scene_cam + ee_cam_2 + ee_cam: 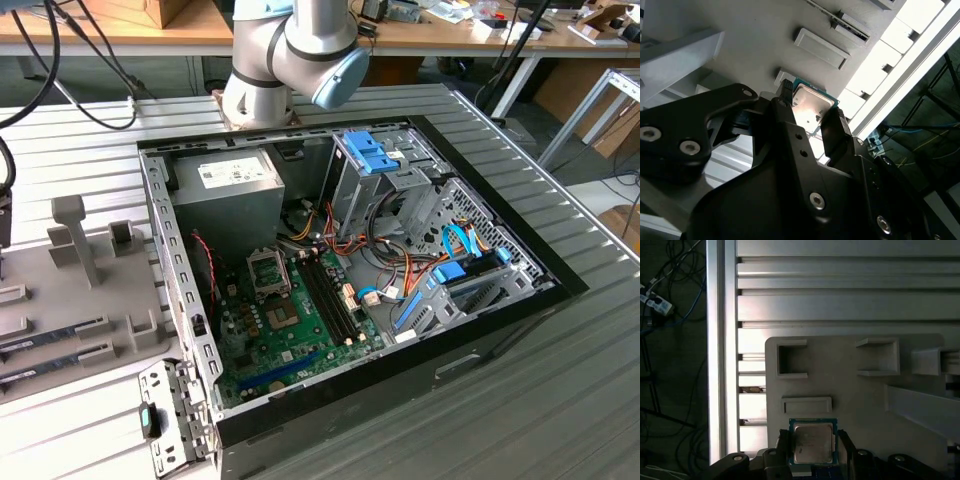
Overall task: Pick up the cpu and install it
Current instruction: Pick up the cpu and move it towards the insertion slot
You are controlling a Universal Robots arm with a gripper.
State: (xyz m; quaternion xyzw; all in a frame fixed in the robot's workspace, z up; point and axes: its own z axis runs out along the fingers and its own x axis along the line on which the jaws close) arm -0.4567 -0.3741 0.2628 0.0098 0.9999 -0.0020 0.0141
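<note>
Down at the fingertips, the gripper (813, 449) has its two black fingers pressed against opposite edges of the cpu (812, 441) — a pinch, by the look of it in both wrist views. The chip sits flat over the grey fixture tray (865, 400), resting or just lifted, can't tell which, just beside a small raised block (807, 405). The tray lies on the slatted aluminium table (840, 305). Done well, I'd judge: hold centred on those edges, light pressure, chip level — no tilt. Silver lid faces away from the tray. It's near square, so no real long axis, with its sides parallel to the tray's edge.
</note>
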